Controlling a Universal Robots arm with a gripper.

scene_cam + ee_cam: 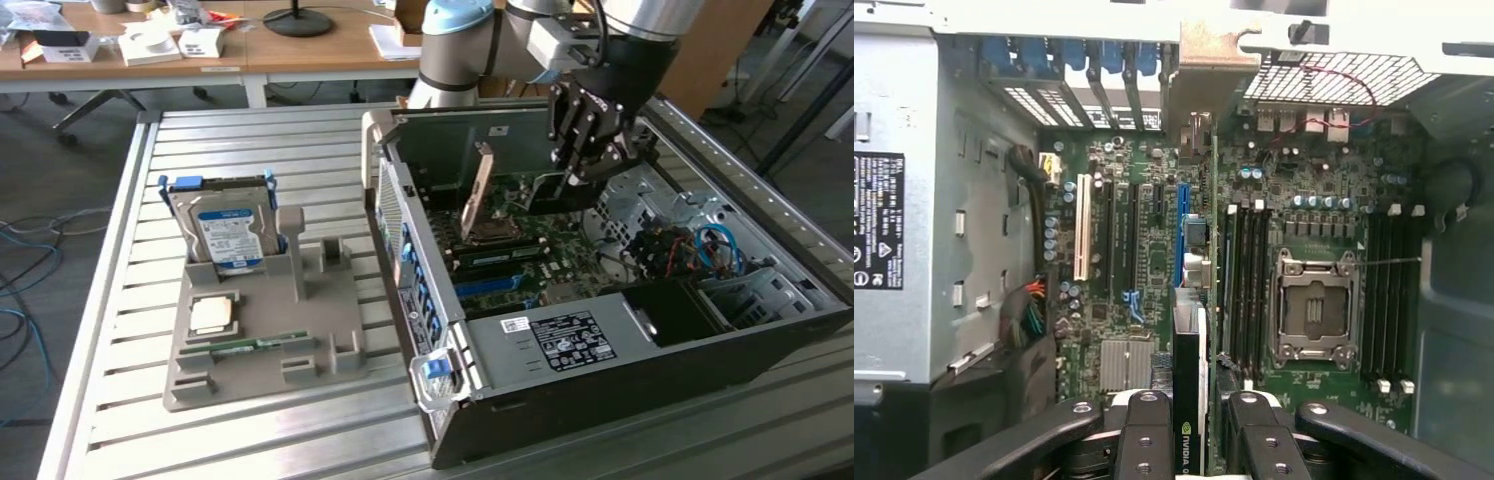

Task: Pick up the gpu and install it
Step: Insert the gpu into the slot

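In the exterior view the gripper [577, 183] is hiding much of the gpu [477, 195], with only its tan-brown end bracket and a black part showing; in the wrist view the card is appearing edge-on, its near end cut off between the fingers [1145, 435], which are pinching it; it is standing on edge inside the open computer case [601, 400] above the motherboard [1144, 270], long axis pointing from the gripper toward the slotted rear wall; whether it is touching a slot is unclear.

Thin flat green gpu card [477, 195], black cooler, tan-brown end bracket, green logo; green flat circuit motherboard [1294, 385]; silver metal hard drive [230, 232], blue label.
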